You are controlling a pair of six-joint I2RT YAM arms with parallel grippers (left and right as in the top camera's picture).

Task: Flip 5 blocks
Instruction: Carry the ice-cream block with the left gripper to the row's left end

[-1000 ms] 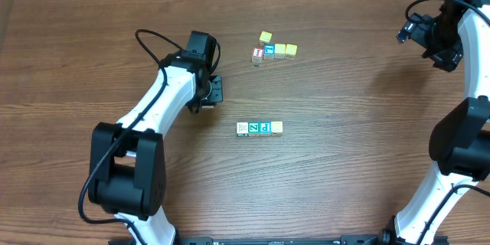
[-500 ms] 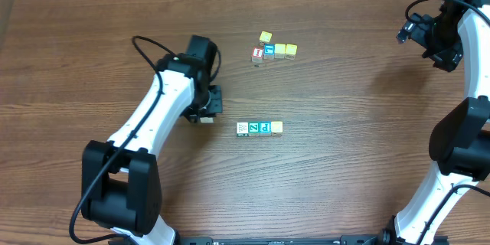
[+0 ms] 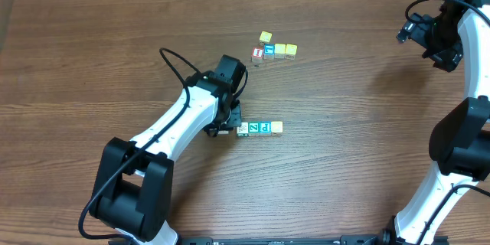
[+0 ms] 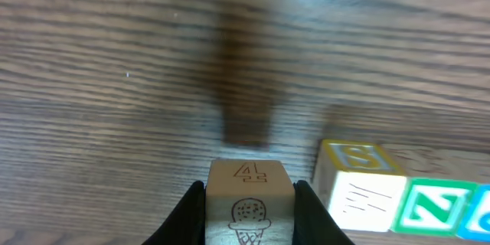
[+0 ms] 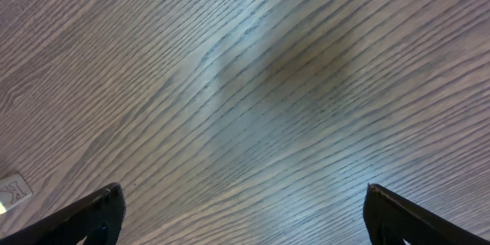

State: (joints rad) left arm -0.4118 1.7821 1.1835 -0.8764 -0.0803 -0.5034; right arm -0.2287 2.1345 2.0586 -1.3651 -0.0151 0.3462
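In the left wrist view my left gripper (image 4: 250, 218) is shut on a pale wooden block (image 4: 249, 199) marked with a 4 and an ice-cream cone, just above the table. Right beside it starts a row of blocks: a whitish one (image 4: 360, 197), a green Z one (image 4: 432, 208) and a teal one (image 4: 482, 216). From overhead the left gripper (image 3: 229, 125) sits at the row's left end, by the whitish block (image 3: 243, 129), green block (image 3: 253, 128), teal block (image 3: 265, 127) and pale yellow block (image 3: 276, 127). My right gripper (image 5: 241, 207) stands wide open over bare wood.
A second cluster lies farther back: a yellow cube (image 3: 265, 37), a red-faced cube (image 3: 258, 53), a blue-faced cube (image 3: 269, 50) and two yellowish cubes (image 3: 285, 49). The right arm (image 3: 440, 38) hangs at the far right edge. Cardboard walls border the table's back.
My left arm has swung right and forward, carrying the held block from left of centre to the left end of the row. The right arm has not moved.
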